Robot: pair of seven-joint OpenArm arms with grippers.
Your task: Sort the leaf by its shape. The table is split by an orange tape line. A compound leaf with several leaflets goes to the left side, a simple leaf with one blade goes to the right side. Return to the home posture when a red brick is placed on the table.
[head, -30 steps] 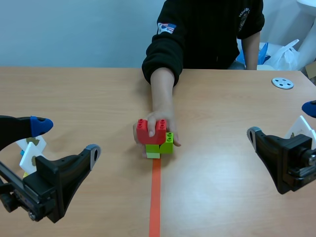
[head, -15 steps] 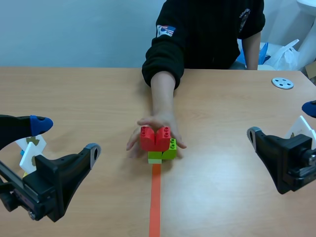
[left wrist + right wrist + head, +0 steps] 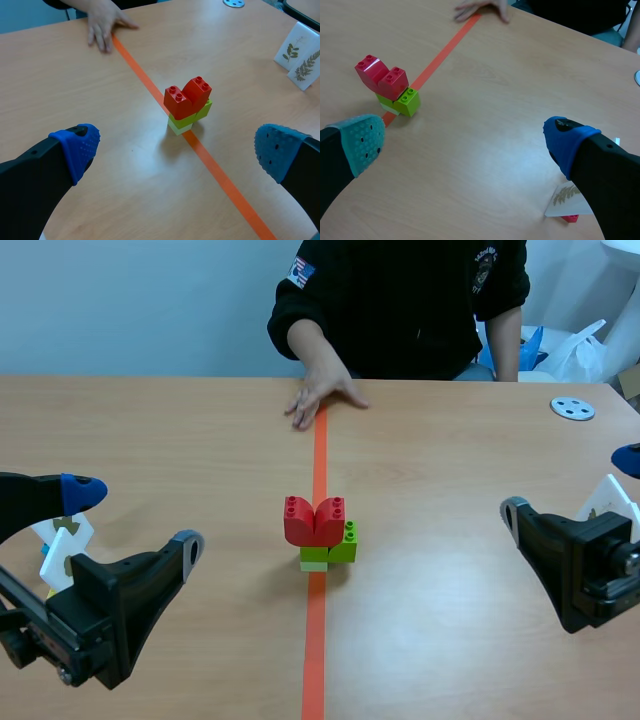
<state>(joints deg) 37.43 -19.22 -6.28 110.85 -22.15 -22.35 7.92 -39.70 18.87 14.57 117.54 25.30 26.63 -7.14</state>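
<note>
- Stretching away from the robot, the table (image 3: 150,430) carries one orange tape line (image 3: 316,640).
- Both claws gape wide, left gripper (image 3: 137,518) and right gripper (image 3: 572,484), nothing held.
- One person's hand (image 3: 322,390) lies flat at the far edge.
- One brick stack (image 3: 322,532), red over green, stands on the line, between and ahead of the grippers.
- Only the left wrist view shows two leaf cards (image 3: 290,50) side by side.

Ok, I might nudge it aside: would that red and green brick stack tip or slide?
Likely tips if pushed high: the red bricks look wider than the green base. Pushed low, the hard plastic brick stack would probably slide on the smooth table.
</note>
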